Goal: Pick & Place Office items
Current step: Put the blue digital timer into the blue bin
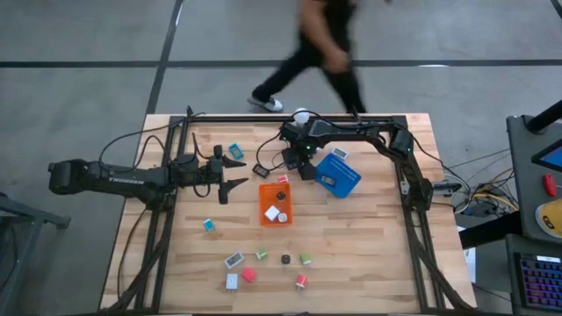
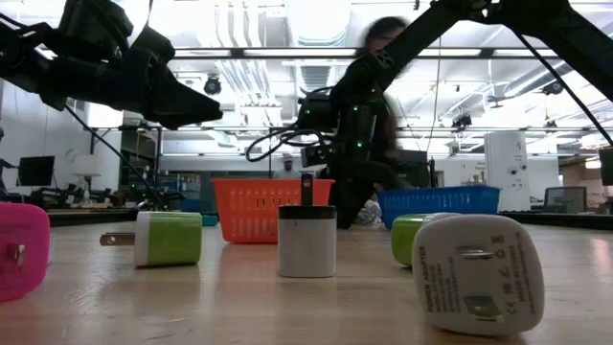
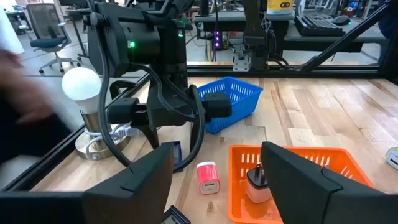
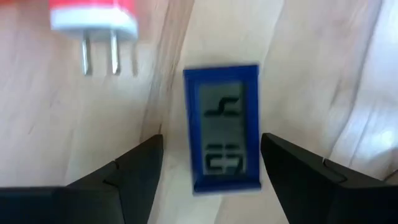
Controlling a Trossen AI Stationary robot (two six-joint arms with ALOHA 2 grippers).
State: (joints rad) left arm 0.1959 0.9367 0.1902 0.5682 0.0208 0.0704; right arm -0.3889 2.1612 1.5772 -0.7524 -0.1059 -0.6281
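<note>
While its fingers stood apart on either side of a blue-framed display piece point(image 4: 222, 127) lying on the table, not yet gripping, the right gripper point(image 4: 211, 168) hung low beside the orange tray point(image 1: 263, 215). The left gripper point(image 1: 235, 173) waited open and empty. 3 items sat in that tray; about 10 lay loose. The blue tray point(image 1: 347, 182) held one small display piece.

Three chargers point(image 1: 277, 213) lie in the tray point(image 1: 263, 195) left of the basket point(image 1: 344, 183).

- A person point(image 1: 320, 48) at the table's twelve o'clock is motion-blurred, head cut off.
- Red plug point(image 4: 93, 25) cut off.
- Pink charger point(image 2: 21, 251) cut off.
</note>
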